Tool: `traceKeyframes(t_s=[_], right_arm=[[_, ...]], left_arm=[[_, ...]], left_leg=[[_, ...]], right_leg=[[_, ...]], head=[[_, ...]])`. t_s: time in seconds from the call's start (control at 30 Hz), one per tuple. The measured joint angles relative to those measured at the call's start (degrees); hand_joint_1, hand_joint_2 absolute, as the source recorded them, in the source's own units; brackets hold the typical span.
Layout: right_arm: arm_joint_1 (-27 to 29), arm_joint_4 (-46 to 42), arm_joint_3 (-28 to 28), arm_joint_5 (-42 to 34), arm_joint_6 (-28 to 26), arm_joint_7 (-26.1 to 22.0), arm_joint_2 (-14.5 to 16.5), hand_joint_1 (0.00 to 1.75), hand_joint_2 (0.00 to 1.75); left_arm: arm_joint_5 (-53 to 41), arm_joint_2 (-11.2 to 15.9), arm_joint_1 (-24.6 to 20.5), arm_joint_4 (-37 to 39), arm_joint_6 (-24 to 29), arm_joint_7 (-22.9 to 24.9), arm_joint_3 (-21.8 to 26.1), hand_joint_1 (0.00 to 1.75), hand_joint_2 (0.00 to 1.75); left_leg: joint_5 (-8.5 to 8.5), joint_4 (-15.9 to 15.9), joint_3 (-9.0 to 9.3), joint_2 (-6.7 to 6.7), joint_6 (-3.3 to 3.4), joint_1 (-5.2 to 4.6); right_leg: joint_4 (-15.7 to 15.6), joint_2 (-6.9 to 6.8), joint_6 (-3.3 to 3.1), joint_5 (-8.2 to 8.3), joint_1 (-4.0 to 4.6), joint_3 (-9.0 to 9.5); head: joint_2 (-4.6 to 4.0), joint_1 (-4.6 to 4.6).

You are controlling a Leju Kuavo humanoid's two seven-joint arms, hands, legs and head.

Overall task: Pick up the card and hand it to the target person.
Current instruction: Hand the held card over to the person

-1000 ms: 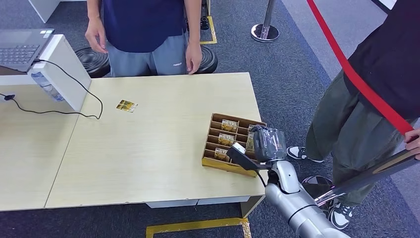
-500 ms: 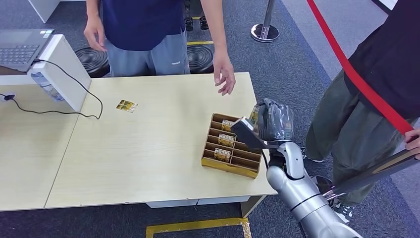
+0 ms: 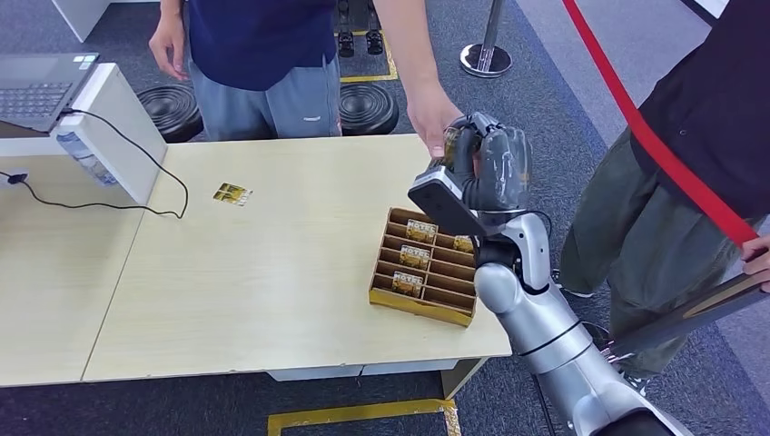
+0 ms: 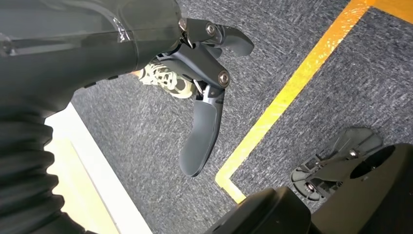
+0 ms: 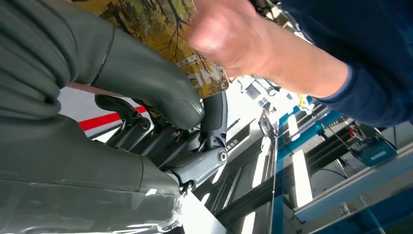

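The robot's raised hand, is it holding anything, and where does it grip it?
The right hand pinches a card between thumb and fingers; a person's hand touches its far end.

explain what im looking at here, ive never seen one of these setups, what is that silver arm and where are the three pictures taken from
It is a humanoid robot with two silver arms, each ending in a robot hand. The wide picture comes from a camera high on its body, looking down at a wooden table. The other two come from cameras at its wrists, so they look tilted.

On the table lie a divided wooden tray with cards in its slots, one loose card, and a cable.

The right robot hand is raised above the tray, pinching a picture card. A person's hand reaches in and touches that card, as the right wrist view shows up close. The left robot hand hangs over the carpet, holding nothing.
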Motion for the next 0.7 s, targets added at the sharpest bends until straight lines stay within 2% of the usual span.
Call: traceKeyframes(t_s=[0.03, 0.17, 0.4, 0.7], right_arm=[[-0.4, 0.5, 0.3, -0.5, -0.4, -0.7, 0.7, 1.75, 1.75], [-1.1, 2.8, 1.4, -2.3, -1.4, -2.3, 3.1, 0.02, 1.75], [-1.4, 5.4, 2.7, -5.5, -1.2, -2.7, 5.1, 0.00, 1.75], [-0.5, 6.2, 2.6, -13.1, 2.2, -1.2, 4.2, 0.00, 1.75]], left_arm=[[-0.1, 0.0, -0.1, 0.0, -0.1, 0.1, 0.0, 0.00, 1.75], [-0.2, -0.1, -0.1, 0.0, 0.1, 0.3, -0.2, 0.00, 0.00], [0.0, -0.1, 1.1, 0.0, -0.1, 0.9, -0.2, 0.00, 0.00], [1.0, -0.1, 2.3, 0.1, 0.4, 1.0, -0.2, 0.00, 0.00]], left_leg=[[0.00, 0.0, 0.01, 0.00, 0.00, 0.00], [0.00, 0.0, 0.01, -0.01, 0.00, 0.00], [0.00, 0.0, 0.00, -0.01, 0.00, 0.00], [0.00, 0.0, 0.02, 0.00, 0.00, -0.01]], right_leg=[[0.0, 0.01, 0.00, 0.00, 0.00, 0.00], [0.0, 0.00, 0.00, 0.00, 0.00, 0.00], [0.0, -0.01, 0.00, 0.00, 0.00, -0.02], [0.0, 0.00, 0.00, 0.00, 0.00, -0.07]], head=[[0.00, 0.01], [0.00, 0.00], [0.00, 0.01], [0.00, 0.00]])
